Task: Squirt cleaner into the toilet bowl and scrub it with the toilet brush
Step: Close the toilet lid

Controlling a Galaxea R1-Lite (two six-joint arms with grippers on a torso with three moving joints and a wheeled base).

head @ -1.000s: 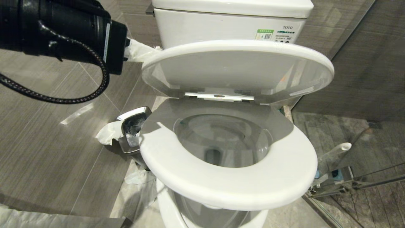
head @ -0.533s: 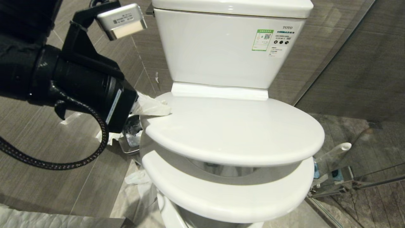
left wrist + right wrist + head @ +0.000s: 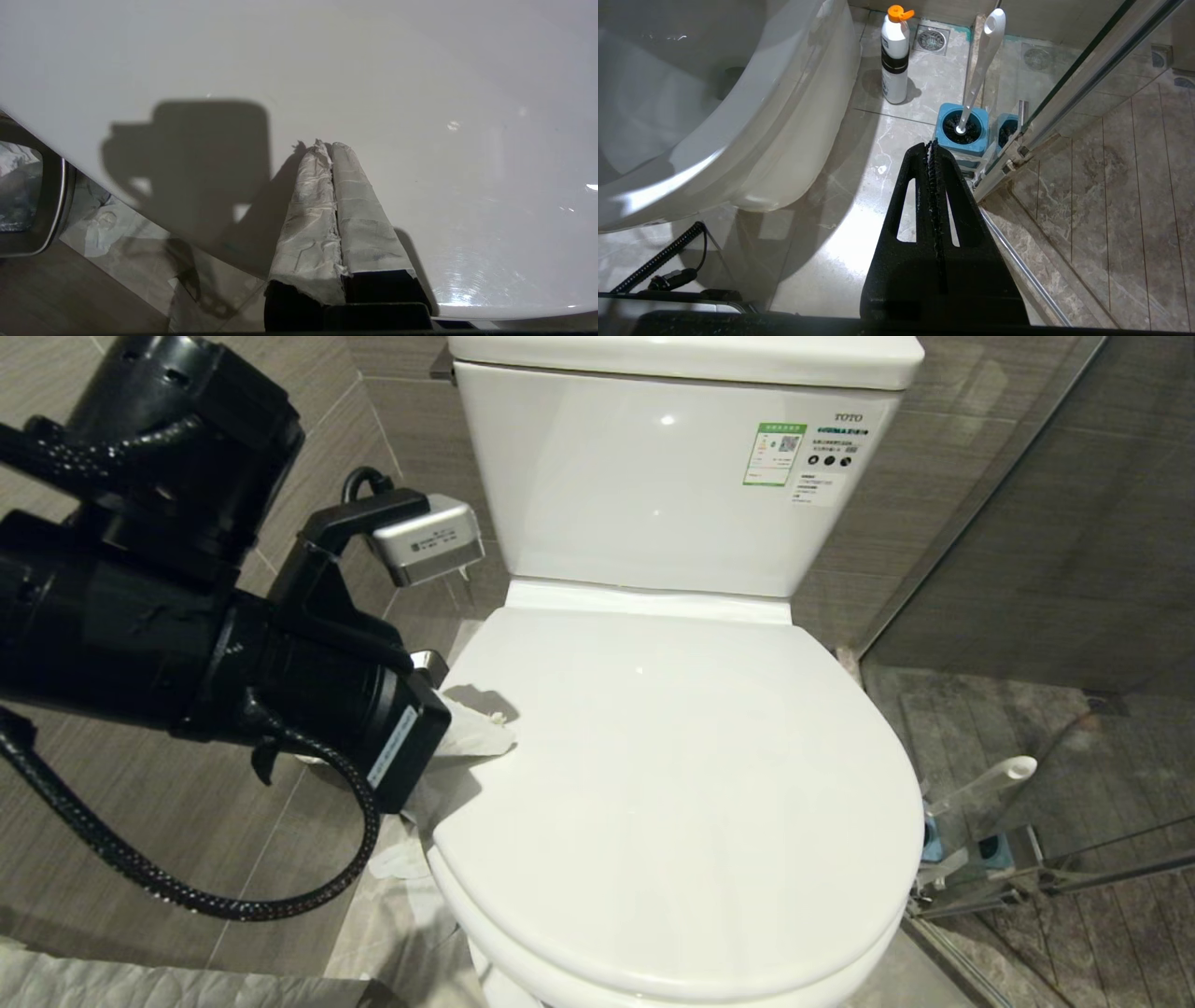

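The toilet bowl (image 3: 560,980) is being covered: its white lid (image 3: 681,803) and seat are on their way down, still tilted up above the rim, so the inside and any cleaner in it are hidden in the head view. Behind the lid stands the white cistern (image 3: 653,485), with a small green-and-white sticker near its upper right corner. In the right wrist view the bowl's glossy outer wall (image 3: 794,121) curves down to the pale marbled floor (image 3: 840,242).

The left gripper (image 3: 485,733) pushes down at the lid's left edge, its paper-wrapped fingers (image 3: 359,214) pressed together with nothing between them, tips touching the lid's surface and throwing a dark shadow across it. The black arm and a braided cable (image 3: 187,896) fill the left of the head view. Just beside the lid's edge, partly hidden under the arm, is a steel waste bin (image 3: 28,196), with crumpled white paper (image 3: 401,859) on the floor below it.

The toilet brush (image 3: 983,60) stands upright in its blue square holder (image 3: 962,130), on the floor to the right of the bowl, against a glass partition with a metal frame (image 3: 1045,112); its handle end (image 3: 1013,768) shows in the head view too. A white bottle with an orange cap (image 3: 895,56) stands near the holder, between it and the bowl. A floor drain (image 3: 931,39) lies behind the bottle.

The right gripper (image 3: 931,144) hangs low over the floor, pointing toward the holder, jaws shut and empty.
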